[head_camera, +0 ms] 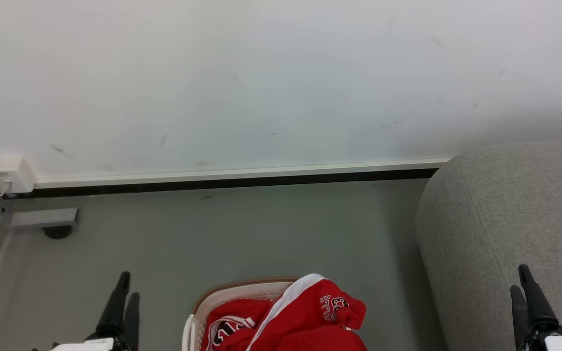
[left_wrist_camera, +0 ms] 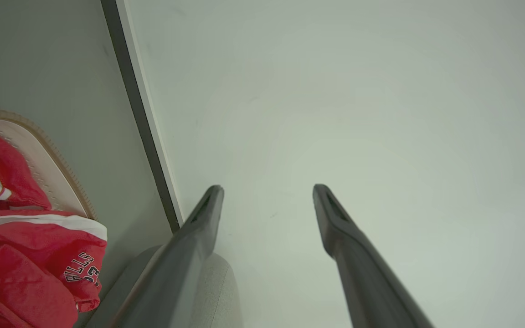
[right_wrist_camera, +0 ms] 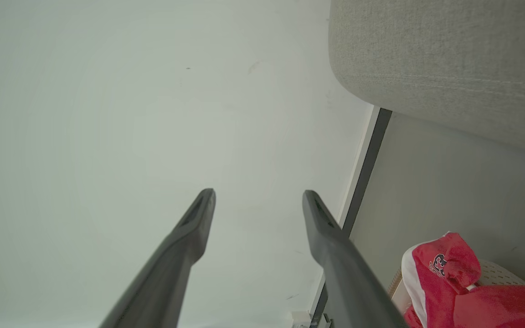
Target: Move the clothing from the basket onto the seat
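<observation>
Centrally, red clothing (head_camera: 305, 321) in the basket (head_camera: 232, 292).

A heap of clothing (head_camera: 291, 324) lies in the basket (head_camera: 234, 292) on the floor (head_camera: 212, 234); the seat (head_camera: 505, 219) stands to the basket's right, the wall (head_camera: 261, 73) behind both.

Red clothing (head_camera: 305, 324) in basket (head_camera: 232, 288) btm ctr, grey seat (head_camera: 505, 219) rt

red jerseys (head_camera: 310, 319) heaped in cream basket (head_camera: 234, 292), grey seat (head_camera: 505, 219) to its right
</observation>
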### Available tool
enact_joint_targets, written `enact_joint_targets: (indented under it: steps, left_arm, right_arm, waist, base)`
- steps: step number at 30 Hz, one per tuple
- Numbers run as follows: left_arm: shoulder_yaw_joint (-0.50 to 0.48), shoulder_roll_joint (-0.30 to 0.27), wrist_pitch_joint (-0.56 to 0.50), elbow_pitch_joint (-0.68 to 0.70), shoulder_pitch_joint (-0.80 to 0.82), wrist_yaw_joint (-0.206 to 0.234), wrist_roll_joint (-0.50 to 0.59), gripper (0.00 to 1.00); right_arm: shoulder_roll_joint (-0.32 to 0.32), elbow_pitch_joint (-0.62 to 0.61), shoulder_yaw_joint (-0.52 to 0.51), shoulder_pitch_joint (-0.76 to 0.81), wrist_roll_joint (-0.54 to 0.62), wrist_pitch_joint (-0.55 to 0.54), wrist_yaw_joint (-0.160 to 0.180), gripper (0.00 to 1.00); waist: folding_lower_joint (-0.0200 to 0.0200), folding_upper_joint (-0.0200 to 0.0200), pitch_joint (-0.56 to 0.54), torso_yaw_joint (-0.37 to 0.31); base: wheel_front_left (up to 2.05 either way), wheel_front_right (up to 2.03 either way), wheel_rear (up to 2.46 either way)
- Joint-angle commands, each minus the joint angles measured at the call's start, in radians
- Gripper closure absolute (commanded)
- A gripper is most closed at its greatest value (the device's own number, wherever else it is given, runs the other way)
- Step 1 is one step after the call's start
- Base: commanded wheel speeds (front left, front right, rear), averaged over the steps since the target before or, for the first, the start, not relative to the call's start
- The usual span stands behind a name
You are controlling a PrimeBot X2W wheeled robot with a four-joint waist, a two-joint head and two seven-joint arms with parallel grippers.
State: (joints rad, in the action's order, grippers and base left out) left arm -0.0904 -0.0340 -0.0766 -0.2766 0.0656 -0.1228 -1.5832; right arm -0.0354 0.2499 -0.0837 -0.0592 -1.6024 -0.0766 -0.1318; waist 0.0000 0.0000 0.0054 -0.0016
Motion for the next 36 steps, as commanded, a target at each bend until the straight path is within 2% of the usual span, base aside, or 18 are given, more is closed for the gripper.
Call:
enact_joint_targets:
  steps: [1, 5, 24, 31, 36]
  left_arm:
    - [0.001, -0.010, 0.016, 0.023, 0.028, -0.002, 0.019, 0.00]
    - [-0.013, -0.010, 0.035, 0.030, 0.033, -0.002, 0.076, 0.00]
    - [0.027, -0.012, 0.113, 0.116, 0.027, -0.004, 0.583, 0.00]
    - [0.054, -0.018, 0.136, 0.123, 0.030, 0.025, 0.724, 0.00]
    - [0.078, -0.030, 0.151, 0.115, 0.030, 0.039, 0.801, 0.00]
  right_arm:
    - [-0.009, -0.034, 0.010, -0.016, 0.019, 0.016, 0.000, 0.00]
    - [-0.015, -0.051, 0.022, -0.013, 0.074, 0.034, 0.000, 0.00]
    - [-0.016, -0.114, 0.056, -0.006, 0.451, 0.113, 0.001, 0.00]
    - [-0.020, -0.122, 0.064, 0.000, 0.585, 0.135, 0.001, 0.00]
    - [-0.035, -0.129, 0.077, 0.004, 0.725, 0.152, 0.001, 0.00]
  waist:
    - [0.0000, 0.0000, 0.001, 0.000]
    - [0.0000, 0.0000, 0.001, -0.001]
    - [0.0000, 0.0000, 0.001, 0.002]
    - [0.0000, 0.0000, 0.000, 0.003]
    - [0.0000, 0.0000, 0.000, 0.004]
  base:
    - [0.00, 0.00, 0.00]
    - [0.00, 0.00, 0.00]
    - [0.00, 0.00, 0.00]
    - [0.00, 0.00, 0.00]
    - [0.00, 0.00, 0.00]
